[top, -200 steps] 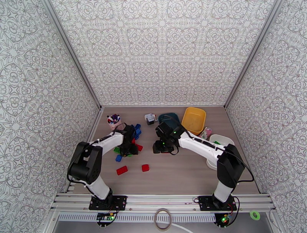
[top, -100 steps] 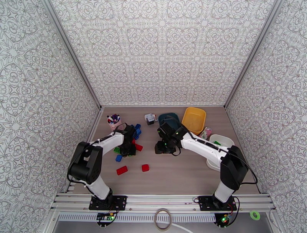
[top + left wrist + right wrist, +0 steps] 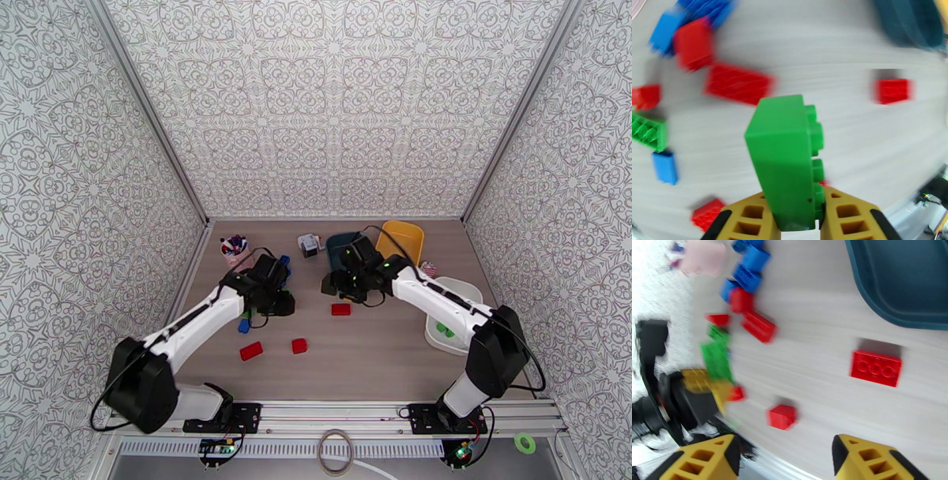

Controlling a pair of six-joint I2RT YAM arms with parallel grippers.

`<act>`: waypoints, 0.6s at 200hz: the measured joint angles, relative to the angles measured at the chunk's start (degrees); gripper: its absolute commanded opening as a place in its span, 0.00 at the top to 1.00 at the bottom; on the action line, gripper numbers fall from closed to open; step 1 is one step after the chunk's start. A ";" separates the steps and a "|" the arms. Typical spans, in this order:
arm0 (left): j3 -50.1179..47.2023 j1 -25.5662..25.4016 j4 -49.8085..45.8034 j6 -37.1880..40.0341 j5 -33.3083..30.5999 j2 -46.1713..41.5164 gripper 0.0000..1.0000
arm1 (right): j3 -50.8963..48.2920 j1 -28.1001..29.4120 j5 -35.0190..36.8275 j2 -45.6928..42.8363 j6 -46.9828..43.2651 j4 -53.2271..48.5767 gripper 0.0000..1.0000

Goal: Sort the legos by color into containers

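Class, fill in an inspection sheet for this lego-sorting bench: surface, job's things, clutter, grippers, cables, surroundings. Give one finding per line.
Surface: pale wooden table, with bricks scattered left of centre.
Job's things: loose legos in red, blue and green; one red brick lies apart at centre; teal tub, yellow tub and white tub stand at the right; green bricks lie in the white tub.
Clutter: pink cup with pens; white-grey cube gadget.
Grippers: left gripper shut on a green brick; right gripper open, nothing between its fingers.
Cables: coiled cable in front of the rail.
Surroundings: patterned walls on three sides; green tape roll at the near right.
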 measured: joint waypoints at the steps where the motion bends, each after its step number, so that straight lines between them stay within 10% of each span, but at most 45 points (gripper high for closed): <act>1: -0.04 -0.11 0.22 -0.02 0.04 -0.15 0.75 | -0.02 -0.04 -0.13 -0.02 0.09 0.20 0.31; 120: -5.40 -9.42 21.44 -2.91 5.66 -8.22 0.83 | -2.08 -0.35 -9.75 -3.45 12.48 13.33 0.37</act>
